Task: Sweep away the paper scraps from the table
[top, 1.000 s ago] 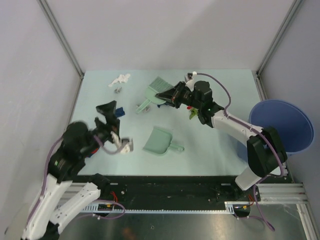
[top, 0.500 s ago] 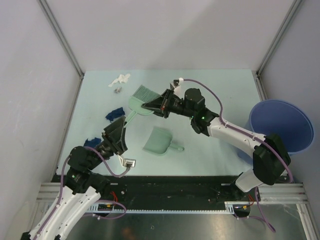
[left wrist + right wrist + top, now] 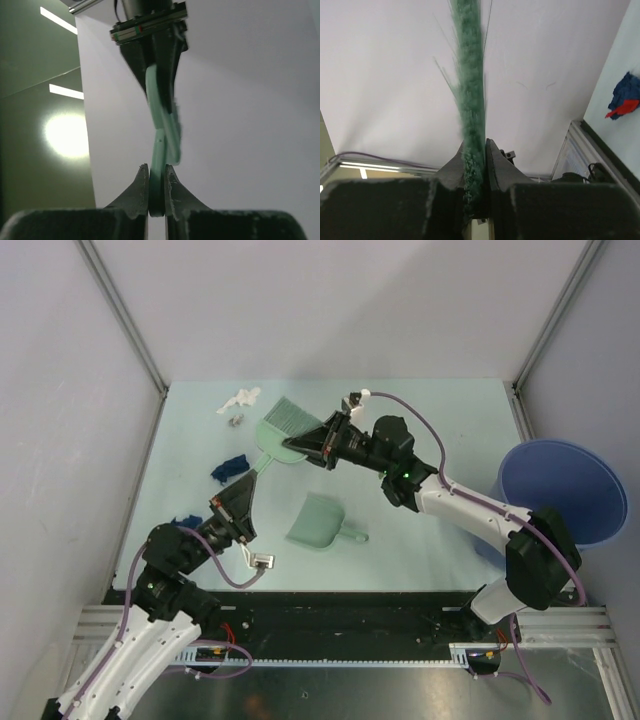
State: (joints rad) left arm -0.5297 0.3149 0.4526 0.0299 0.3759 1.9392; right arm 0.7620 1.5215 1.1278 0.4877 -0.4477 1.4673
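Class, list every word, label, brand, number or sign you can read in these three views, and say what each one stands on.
No text can be read in any view.
The brush, the dustpan, the blue bin and the table show no print, label or number.

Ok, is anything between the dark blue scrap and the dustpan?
Only the brush, held between the left gripper and right gripper, and the left gripper's fingers cross between the dark blue scrap and the dustpan in the top view. Their height is unclear.
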